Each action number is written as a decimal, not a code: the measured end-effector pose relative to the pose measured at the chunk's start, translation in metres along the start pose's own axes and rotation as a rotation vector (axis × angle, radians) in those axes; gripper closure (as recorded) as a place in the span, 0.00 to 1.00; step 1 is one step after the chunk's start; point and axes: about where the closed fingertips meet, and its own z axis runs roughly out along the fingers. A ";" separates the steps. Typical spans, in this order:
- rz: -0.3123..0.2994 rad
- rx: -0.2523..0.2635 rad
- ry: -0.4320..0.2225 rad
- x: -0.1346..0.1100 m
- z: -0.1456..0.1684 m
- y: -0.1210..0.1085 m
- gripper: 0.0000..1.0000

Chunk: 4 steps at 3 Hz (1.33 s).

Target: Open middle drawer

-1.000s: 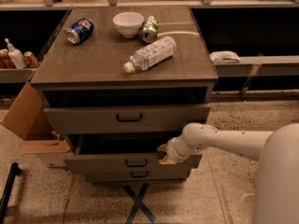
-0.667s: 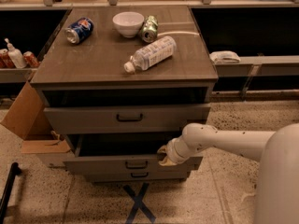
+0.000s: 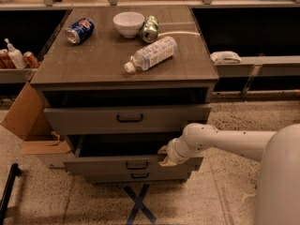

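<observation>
Little has moved in the last second: the arm (image 3: 229,142) and the middle drawer (image 3: 103,165) sit where they did. Nearest, a blue tape cross (image 3: 139,204) marks the floor at 6 o'clock from the cabinet. Above it is the lowest drawer (image 3: 139,176), then the middle drawer, pulled well out with a dark gap open behind its front. The pincer (image 3: 165,156) rests at the top edge of that front, at 2 o'clock from the small black handle (image 3: 137,165). It stands a little under half open, but it cannot be told whether it grips the edge or only touches it. The top drawer (image 3: 130,118) also stands somewhat out. A cardboard box (image 3: 26,121) leans at 9 o'clock. On the table (image 3: 84,67) lies a water bottle (image 3: 151,54). Farther back are a white bowl (image 3: 129,23), with a green can (image 3: 150,28) at its 3 o'clock and a blue can (image 3: 79,30) at its 9 o'clock.
</observation>
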 end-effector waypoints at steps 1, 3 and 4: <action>0.000 -0.003 -0.001 0.000 0.001 0.001 0.38; -0.001 -0.005 -0.002 -0.001 0.002 0.002 0.00; -0.001 -0.006 -0.002 -0.001 0.002 0.002 0.00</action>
